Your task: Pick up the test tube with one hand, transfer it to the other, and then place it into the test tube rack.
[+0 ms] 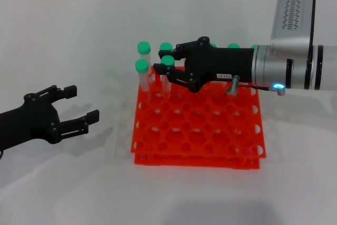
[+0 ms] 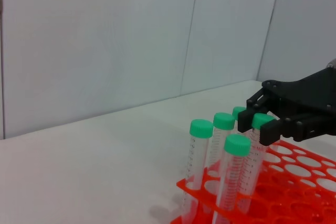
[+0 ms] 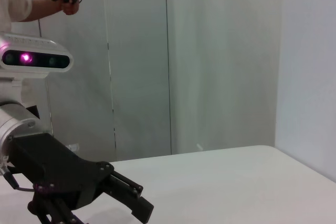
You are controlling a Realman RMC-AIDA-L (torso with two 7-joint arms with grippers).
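The orange-red test tube rack (image 1: pixel 210 140) stands at the table's middle. My right gripper (image 1: pixel 167 60), with the white label on its wrist, reaches in from the right over the rack's far left part. Its fingers sit on either side of the green cap of a test tube (image 1: pixel 167 62) that stands upright in a hole. The left wrist view shows the same grip on that cap (image 2: pixel 261 120) above the rack (image 2: pixel 299 182). My left gripper (image 1: pixel 79 104) is open and empty, low over the table to the left of the rack.
Other green-capped tubes stand in the rack's far rows, two at its left edge (image 1: pixel 141 67) (image 1: pixel 144 48) and more behind the right gripper. The right wrist view shows the left gripper (image 3: pixel 128 198), the left arm's wrist camera and a person's hand at the back.
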